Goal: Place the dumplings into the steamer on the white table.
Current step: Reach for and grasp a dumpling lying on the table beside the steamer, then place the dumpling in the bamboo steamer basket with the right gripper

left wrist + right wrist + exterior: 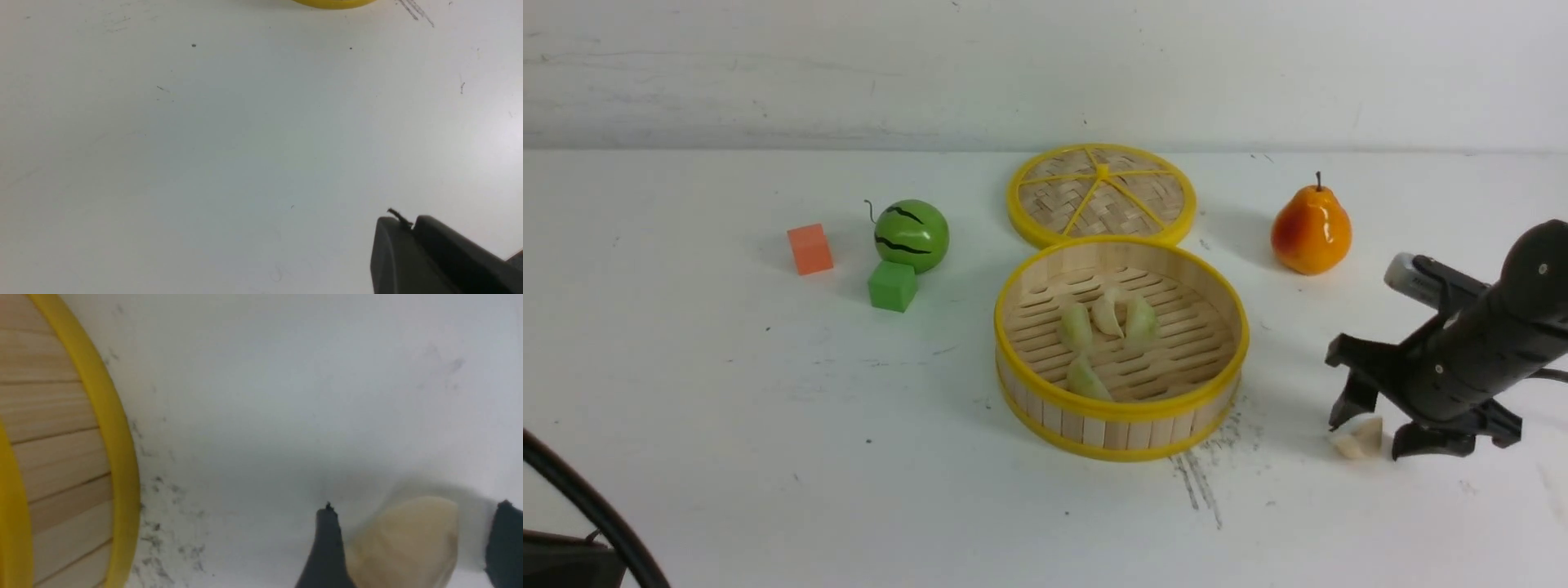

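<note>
The steamer [1121, 408] stands mid-table on the white table [768, 425]. Several dumplings [1107, 314] lie on its slatted floor. One more whitish dumpling [1357, 437] lies on the table to the right of the steamer. My right gripper [1372, 437] is low over it, open, one finger on each side. In the right wrist view the dumpling [404, 543] sits between the gripper's [416, 508] black fingers, close to one finger and apart from the other, with the steamer's wall [118, 457] nearby. My left gripper [404, 222] is shut and empty above bare table.
The flat woven lid [1102, 194] lies just behind the steamer. An orange pear [1311, 231] stands back right. A green watermelon ball [912, 235], a green cube [892, 285] and an orange cube [809, 249] sit at the left. Dark scuffs [1201, 482] mark the table.
</note>
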Robot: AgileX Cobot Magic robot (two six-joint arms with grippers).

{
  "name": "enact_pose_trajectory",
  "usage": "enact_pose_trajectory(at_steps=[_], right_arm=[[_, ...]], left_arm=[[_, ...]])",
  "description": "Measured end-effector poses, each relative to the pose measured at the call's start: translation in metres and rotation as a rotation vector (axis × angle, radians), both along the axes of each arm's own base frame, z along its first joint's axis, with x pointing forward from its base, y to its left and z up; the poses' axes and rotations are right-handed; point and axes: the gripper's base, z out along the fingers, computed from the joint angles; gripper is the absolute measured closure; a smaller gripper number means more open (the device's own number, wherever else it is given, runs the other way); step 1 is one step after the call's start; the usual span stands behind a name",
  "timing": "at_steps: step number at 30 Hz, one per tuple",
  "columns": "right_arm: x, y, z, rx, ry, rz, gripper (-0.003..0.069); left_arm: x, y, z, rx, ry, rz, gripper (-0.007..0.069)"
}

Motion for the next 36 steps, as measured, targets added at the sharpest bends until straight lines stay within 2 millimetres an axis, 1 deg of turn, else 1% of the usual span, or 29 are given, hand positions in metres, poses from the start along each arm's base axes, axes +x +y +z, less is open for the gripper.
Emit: enact_pose_trajectory(at_steps=[6, 7, 9, 11, 13, 17, 19, 22, 25, 26, 27, 28, 30, 32, 34, 35, 36], right_arm=[[-0.003, 0.010, -0.001, -0.020, 0.010, 0.103, 0.0214], [-0.003, 0.014, -0.001, -0.021, 0.010, 0.118, 0.0259], [-0.004, 0.018, -0.002, -0.022, 0.011, 0.131, 0.0312], [-0.004, 0.021, -0.002, -0.024, 0.015, 0.149, 0.0396], [-0.004, 0.021, -0.002, -0.030, 0.010, 0.167, 0.0428], [-0.005, 0.027, 0.002, -0.046, 0.003, 0.257, 0.0424], [-0.006, 0.037, 0.012, -0.050, -0.007, 0.329, 0.0424], [-0.003, 0.059, 0.041, -0.059, -0.085, 0.437, 0.0424], [0.002, 0.097, 0.076, -0.064, -0.190, 0.571, 0.0424], [0.001, 0.101, 0.078, -0.063, -0.195, 0.585, 0.0424], [0.004, 0.117, 0.089, -0.061, -0.240, 0.623, 0.0424], [0.005, 0.127, 0.093, -0.061, -0.263, 0.644, 0.0424], [0.012, 0.141, 0.096, -0.061, -0.289, 0.657, 0.0426], [0.020, 0.148, 0.090, -0.063, -0.284, 0.643, 0.0426], [0.029, 0.151, 0.078, -0.068, -0.257, 0.621, 0.0426], [0.031, 0.152, 0.075, -0.070, -0.253, 0.616, 0.0426], [0.037, 0.154, 0.059, -0.073, -0.219, 0.601, 0.0426]], left_arm=[[0.000, 0.000, 0.000, 0.003, -0.001, -0.003, 0.0571], [0.000, 0.000, 0.000, 0.004, -0.001, -0.002, 0.0568], [0.000, 0.000, 0.000, 0.003, -0.002, -0.002, 0.0568], [0.000, 0.000, 0.000, 0.003, -0.002, -0.002, 0.0568], [0.000, 0.000, 0.000, 0.005, -0.001, -0.002, 0.0568], [0.000, 0.001, -0.001, 0.010, 0.004, -0.002, 0.0568], [0.000, 0.001, -0.001, 0.012, 0.006, -0.002, 0.0568], [0.000, 0.001, -0.001, 0.011, 0.005, -0.002, 0.0568], [0.001, 0.000, 0.000, 0.003, -0.009, -0.001, 0.0568], [0.001, 0.000, 0.000, 0.002, -0.010, -0.001, 0.0568], [0.001, 0.000, 0.001, 0.001, -0.012, -0.001, 0.0568], [0.001, 0.000, 0.001, 0.002, -0.011, -0.001, 0.0568], [0.000, 0.000, 0.000, 0.000, -0.003, 0.004, 0.0566], [-0.001, 0.001, 0.000, -0.004, 0.012, 0.014, 0.0565], [-0.005, 0.003, -0.001, -0.010, 0.017, 0.023, 0.0565], [-0.006, 0.004, -0.001, -0.015, 0.015, 0.025, 0.0565], [-0.014, 0.009, -0.002, -0.036, -0.003, 0.033, 0.0565]])
